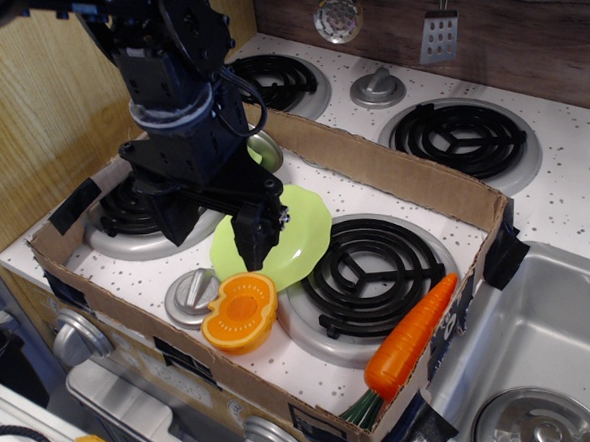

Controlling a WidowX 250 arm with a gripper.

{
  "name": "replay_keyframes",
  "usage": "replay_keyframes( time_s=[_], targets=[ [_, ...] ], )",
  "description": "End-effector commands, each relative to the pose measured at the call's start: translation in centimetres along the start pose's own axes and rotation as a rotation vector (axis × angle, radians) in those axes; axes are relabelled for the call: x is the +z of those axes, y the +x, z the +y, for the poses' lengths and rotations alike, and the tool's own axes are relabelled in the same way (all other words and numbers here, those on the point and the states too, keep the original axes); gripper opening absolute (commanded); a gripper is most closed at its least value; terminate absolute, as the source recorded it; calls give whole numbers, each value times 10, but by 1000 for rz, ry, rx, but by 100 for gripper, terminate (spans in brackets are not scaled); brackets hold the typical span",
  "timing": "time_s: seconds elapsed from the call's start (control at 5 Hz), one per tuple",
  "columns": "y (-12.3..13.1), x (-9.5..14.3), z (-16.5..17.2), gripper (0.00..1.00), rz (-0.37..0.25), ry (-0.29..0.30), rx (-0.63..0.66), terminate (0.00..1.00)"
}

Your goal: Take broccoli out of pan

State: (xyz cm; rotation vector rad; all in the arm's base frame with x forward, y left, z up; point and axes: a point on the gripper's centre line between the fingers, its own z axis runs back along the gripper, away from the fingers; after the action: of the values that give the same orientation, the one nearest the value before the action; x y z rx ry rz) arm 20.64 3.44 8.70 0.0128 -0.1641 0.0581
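Observation:
My black gripper hangs fingers-down just over the flat lime-green plate in the middle of the cardboard-walled stove top. Its dark fingers stand wide apart, open, and nothing shows between them. Only a sliver of the shiny steel pan shows behind the arm, at the back left of the box. A pale green edge beside it may be the broccoli, mostly hidden by the arm.
An orange toy half lies in front of the plate. A carrot leans at the front right by the cardboard wall. Black coil burners and knobs sit inside. The sink is to the right.

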Motion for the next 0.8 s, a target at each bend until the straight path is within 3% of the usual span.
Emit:
replay_keyframes(
  time_s=[0.0, 0.4, 0.6],
  targets=[
    [0, 0, 0, 100, 0, 0, 0, 0],
    [35, 30, 6, 100, -19, 103, 106, 0],
    [57, 41, 13, 100, -80, 136, 140, 0]
  ],
)
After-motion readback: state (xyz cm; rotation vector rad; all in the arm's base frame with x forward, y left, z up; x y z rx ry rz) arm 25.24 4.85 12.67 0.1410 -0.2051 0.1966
